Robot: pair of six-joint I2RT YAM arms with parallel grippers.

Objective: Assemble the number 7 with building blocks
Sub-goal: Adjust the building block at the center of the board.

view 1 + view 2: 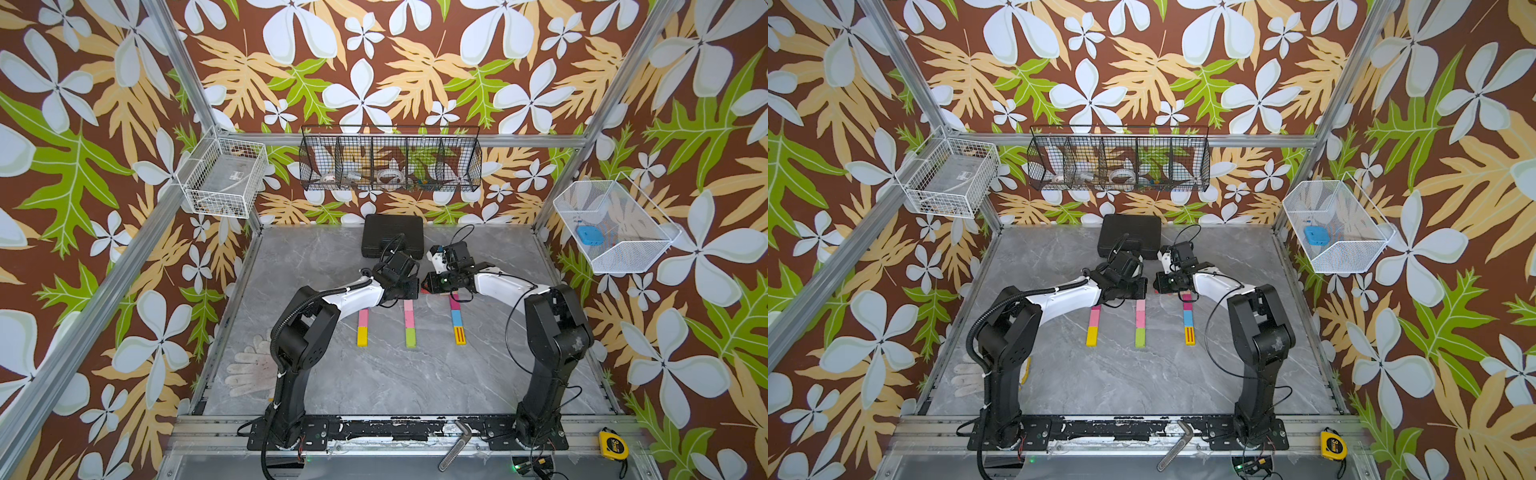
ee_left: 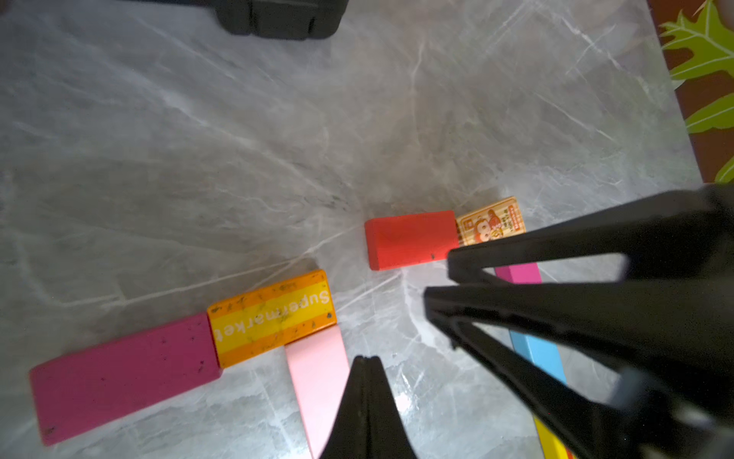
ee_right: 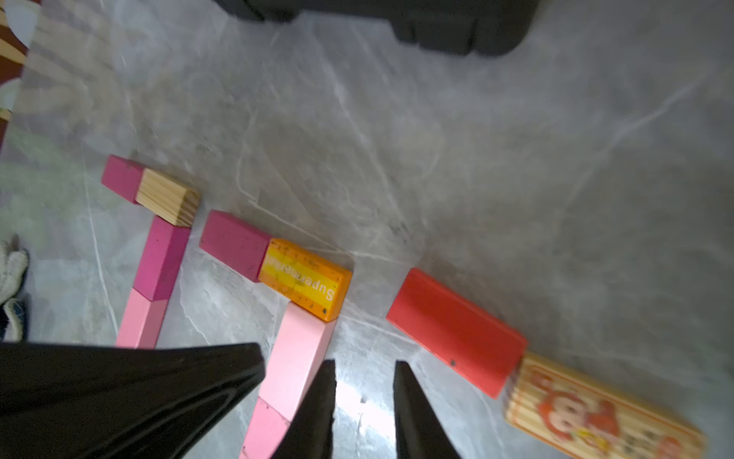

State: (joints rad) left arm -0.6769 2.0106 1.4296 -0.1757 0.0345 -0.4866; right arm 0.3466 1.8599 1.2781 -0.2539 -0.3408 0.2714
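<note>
Building blocks lie flat in three 7 shapes; their stems show in both top views, left [image 1: 363, 328], middle [image 1: 409, 324] and right [image 1: 457, 322]. The arms hide the top bars from above. In the right wrist view a red block [image 3: 456, 334] and a picture-printed wood block [image 3: 595, 413] form the right bar. An orange "Supermarket" block [image 3: 306, 278] and a magenta block [image 3: 234, 244] cap a pink stem [image 3: 298, 357]. My left gripper [image 2: 367, 359] is shut and empty beside that pink stem [image 2: 317, 381]. My right gripper [image 3: 364, 363] is narrowly open over bare table.
A black plastic case [image 1: 392, 235] stands at the back of the table behind both wrists. A white glove [image 1: 249, 368] lies at the left edge. Wire baskets hang on the walls. A tape measure [image 1: 613, 445] and a metal hand tool rest on the front rail.
</note>
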